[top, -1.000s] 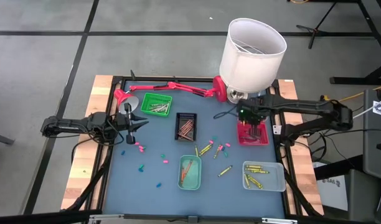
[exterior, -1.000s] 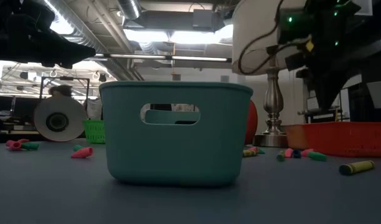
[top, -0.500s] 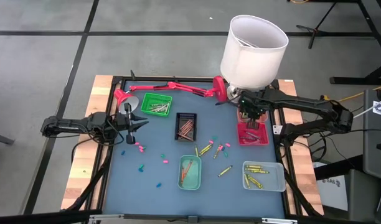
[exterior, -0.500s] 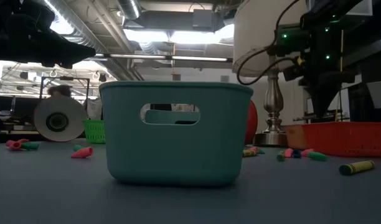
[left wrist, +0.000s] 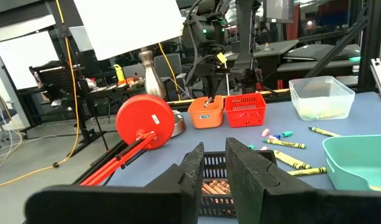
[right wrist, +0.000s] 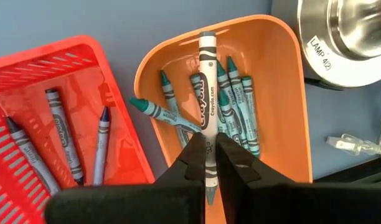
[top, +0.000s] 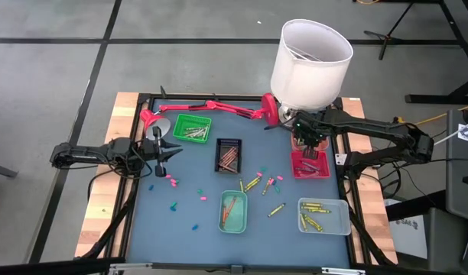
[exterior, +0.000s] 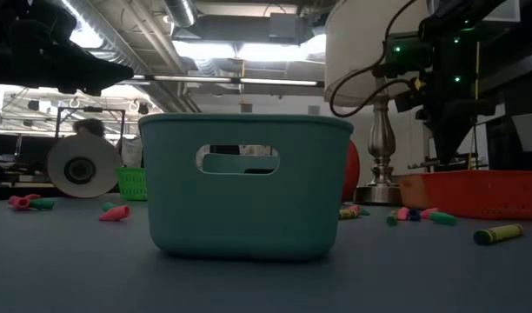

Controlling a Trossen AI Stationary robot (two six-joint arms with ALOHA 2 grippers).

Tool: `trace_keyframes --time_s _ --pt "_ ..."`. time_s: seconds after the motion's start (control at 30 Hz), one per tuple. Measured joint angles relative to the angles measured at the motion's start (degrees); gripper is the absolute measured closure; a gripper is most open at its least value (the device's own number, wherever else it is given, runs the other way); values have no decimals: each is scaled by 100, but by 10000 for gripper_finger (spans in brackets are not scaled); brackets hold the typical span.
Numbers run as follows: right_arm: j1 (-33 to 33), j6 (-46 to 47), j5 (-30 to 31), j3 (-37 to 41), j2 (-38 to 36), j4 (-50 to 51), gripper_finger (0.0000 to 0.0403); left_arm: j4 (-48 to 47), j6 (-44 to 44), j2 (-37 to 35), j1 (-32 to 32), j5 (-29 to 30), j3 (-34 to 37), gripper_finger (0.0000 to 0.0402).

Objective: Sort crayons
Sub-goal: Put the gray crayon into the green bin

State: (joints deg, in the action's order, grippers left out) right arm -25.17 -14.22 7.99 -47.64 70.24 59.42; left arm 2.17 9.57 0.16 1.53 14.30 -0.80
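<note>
High view: white lampshade (top: pixel 310 65) overhangs orange tray (right wrist: pixel 271 81) beside red basket (top: pixel 311 164).

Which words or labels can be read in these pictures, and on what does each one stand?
"Crayola": on the crayon held in the right end effector over the orange tray.
"LAMP 4(2)": on the lamp base.
Wrappers of the other crayons: too small to read.
Sticker on the red lamp: blurred.
</note>
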Motion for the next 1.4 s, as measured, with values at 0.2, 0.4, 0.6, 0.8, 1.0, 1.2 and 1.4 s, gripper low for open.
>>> trace_keyframes --time_s 0.2,0.4,0.6,0.8,1.0,1.2,1.4 --pt "0 0 -2 0 0 0 388 -2 1 0 0 1 0 349" --pt "2 0 -457 0 2 -35 388 -1 -1 -1 0 -1 0 349" --pt "7 57 -1282 0 2 -566 388 -2 1 -1 1 -1 0 349" --pt "7 77 -2090 0 2 -1395 388 -2 1 -1 -1 -1 0 349" --pt "9 382 -2696 0 2 -2421 388 -1 1 0 1 1 0 349" --pt "393 521 -2859 0 2 -3747 388 0 0 0 0 0 0 349" --pt "973 519 -2865 0 167 -5274 388 -2 1 0 1 -1 0 349"
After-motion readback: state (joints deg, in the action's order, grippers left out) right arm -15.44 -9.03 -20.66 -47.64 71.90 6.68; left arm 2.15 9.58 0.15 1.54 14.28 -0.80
